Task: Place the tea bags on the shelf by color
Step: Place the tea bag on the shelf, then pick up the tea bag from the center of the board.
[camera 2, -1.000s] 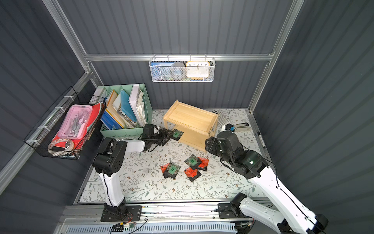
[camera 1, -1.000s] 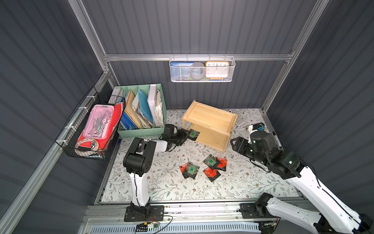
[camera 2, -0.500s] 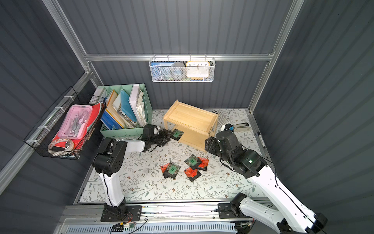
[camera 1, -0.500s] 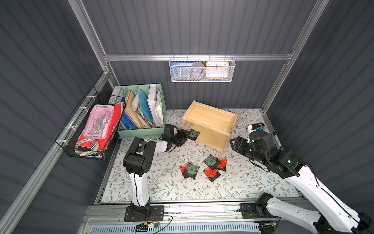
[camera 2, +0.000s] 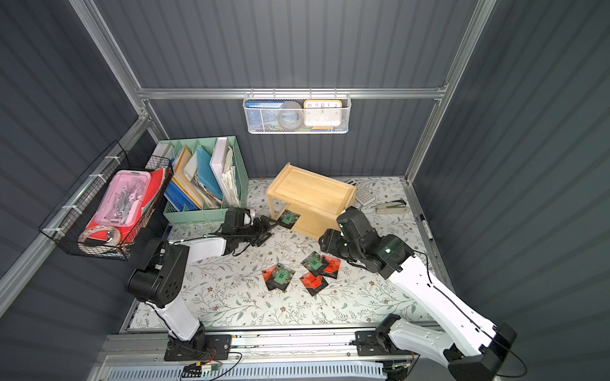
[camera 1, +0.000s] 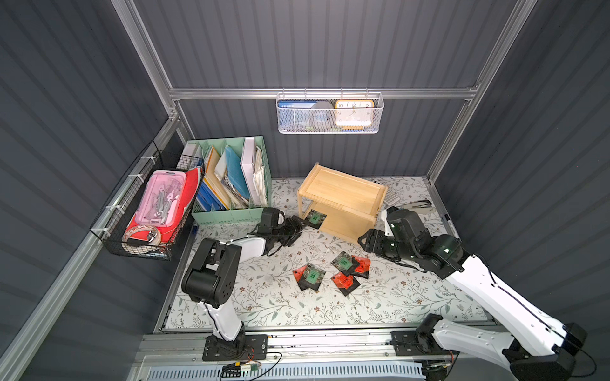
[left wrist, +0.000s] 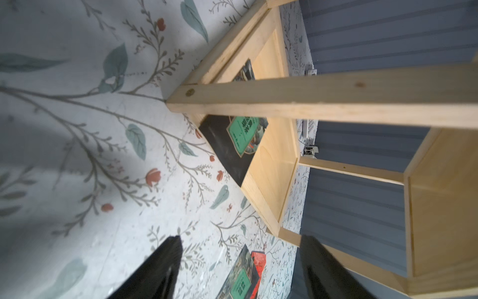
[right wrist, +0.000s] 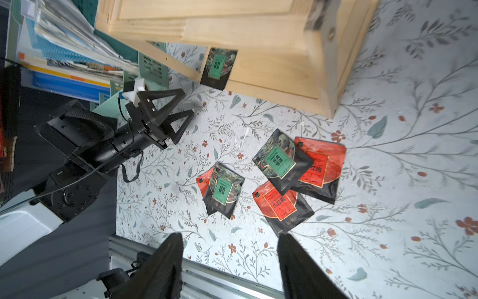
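The light wooden shelf (camera 1: 341, 198) stands at the back middle, seen in both top views. One green-label tea bag (camera 1: 316, 217) (left wrist: 240, 139) lies on the rim of its lower tier, partly overhanging the table. My left gripper (camera 1: 298, 226) (left wrist: 240, 238) sits open just short of it, with nothing between its fingers. On the table lie a green tea bag (right wrist: 223, 190) over a red one (right wrist: 203, 181), another green (right wrist: 279, 161), and two red (right wrist: 323, 168) (right wrist: 282, 205). My right gripper (camera 1: 365, 241) (right wrist: 230, 236) hovers open and empty by the shelf's right front corner.
A mint-green file organizer (camera 1: 231, 211) stands just left of the shelf, behind my left arm. A black wire basket (camera 1: 148, 211) hangs on the left wall, a white mesh basket (camera 1: 328, 113) on the back wall. A stapler (camera 1: 417, 205) and a calculator (camera 1: 391, 196) lie at the back right.
My left gripper's jaws have widened a little; the green tea bag still rests on the shelf's lower rim. The right arm has moved left and down, and its gripper has turned.
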### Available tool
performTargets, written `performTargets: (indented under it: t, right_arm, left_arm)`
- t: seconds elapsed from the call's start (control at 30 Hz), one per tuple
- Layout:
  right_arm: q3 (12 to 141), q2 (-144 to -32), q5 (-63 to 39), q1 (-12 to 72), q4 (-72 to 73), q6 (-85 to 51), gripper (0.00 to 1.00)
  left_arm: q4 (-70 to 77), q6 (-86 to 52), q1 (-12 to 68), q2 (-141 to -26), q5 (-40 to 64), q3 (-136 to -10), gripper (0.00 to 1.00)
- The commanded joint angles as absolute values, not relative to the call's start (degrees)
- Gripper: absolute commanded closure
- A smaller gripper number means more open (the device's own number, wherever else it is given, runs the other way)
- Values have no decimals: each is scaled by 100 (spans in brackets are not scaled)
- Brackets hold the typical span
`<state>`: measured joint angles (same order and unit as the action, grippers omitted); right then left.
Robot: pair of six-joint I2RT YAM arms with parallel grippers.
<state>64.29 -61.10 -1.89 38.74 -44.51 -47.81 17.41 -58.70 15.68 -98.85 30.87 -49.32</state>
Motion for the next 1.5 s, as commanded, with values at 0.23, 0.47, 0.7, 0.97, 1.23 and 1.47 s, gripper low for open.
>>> performTargets:
  t: [0.23,0.47,0.7,0.97,1.23,1.47]
  right_arm:
    - [5501,-6464,-921,4393,-3328,-5226,37]
    - [5366,-7492,-1738,4675,-2299,-5159,38]
    - [5396,-8503,-2159,4720,-1682,-5194,41]
    - [5718,-9423,-2327,4720,-1692,-4941,48]
    - [6137,-10020,-2122,4685,-1917,-4731,52]
    - [6377,-10381,-1982,4558,-1962,-4646,52]
  left_arm:
    - [412,-5247,1581,-8426,3105,-4190,15]
    - [-108,-5315,1581,-7380,2946,-3573,2]
    - [-360,-5493,1579,-6850,2897,-3176,0]
    - [-360,-5614,1574,-6614,2972,-2958,0]
    - [-447,-5650,1572,-6456,2991,-2849,0]
    - [-601,-5669,1574,-6215,2947,-2769,0]
